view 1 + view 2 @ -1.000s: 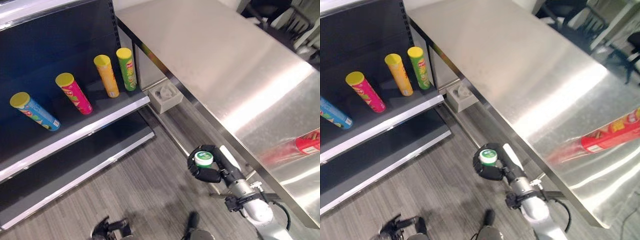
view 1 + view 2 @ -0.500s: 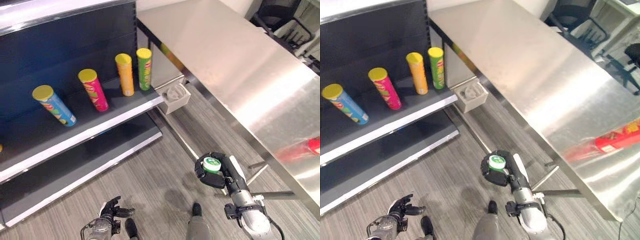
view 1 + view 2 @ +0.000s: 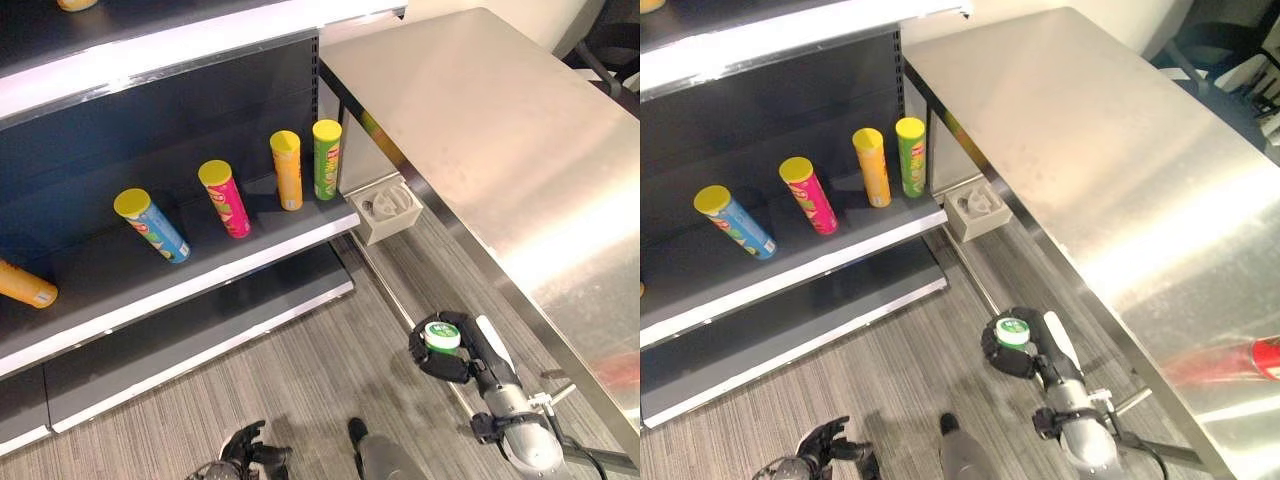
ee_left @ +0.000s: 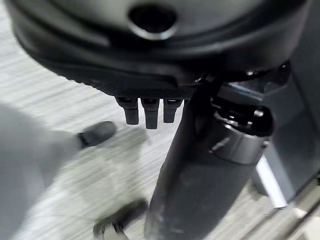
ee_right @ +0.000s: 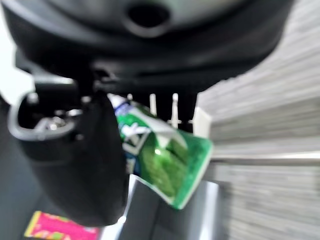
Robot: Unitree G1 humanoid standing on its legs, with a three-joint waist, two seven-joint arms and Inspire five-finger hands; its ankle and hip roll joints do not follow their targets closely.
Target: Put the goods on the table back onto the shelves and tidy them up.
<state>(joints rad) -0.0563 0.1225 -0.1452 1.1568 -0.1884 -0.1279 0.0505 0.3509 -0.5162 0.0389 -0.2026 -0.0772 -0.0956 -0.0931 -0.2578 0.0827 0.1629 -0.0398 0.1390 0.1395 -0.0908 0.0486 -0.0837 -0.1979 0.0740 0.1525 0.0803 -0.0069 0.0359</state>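
My right hand (image 3: 440, 356) hangs low over the floor between the shelf and the table, shut on a green can (image 5: 167, 160) held upright, its green-and-white lid (image 3: 441, 335) facing up. On the middle shelf board (image 3: 200, 275) stand a blue can (image 3: 152, 225), a pink can (image 3: 224, 198), an orange can (image 3: 287, 170) and a green can (image 3: 326, 160), all with yellow lids. Another orange can (image 3: 25, 285) stands at the far left. A red can (image 3: 1267, 357) stands on the table at the picture's right edge. My left hand (image 3: 248, 460) hangs low by the floor, open and holding nothing.
The steel table (image 3: 480, 130) runs along the right, its edge close to my right arm. A pale grey box (image 3: 385, 208) sits on the floor by the table leg. A lower shelf board (image 3: 180, 345) lies just above the striped grey floor (image 3: 300, 380).
The camera has swung left toward the shelf, so more of the shelf shows and the red can is nearer the picture's edge. My right hand still holds the green can.
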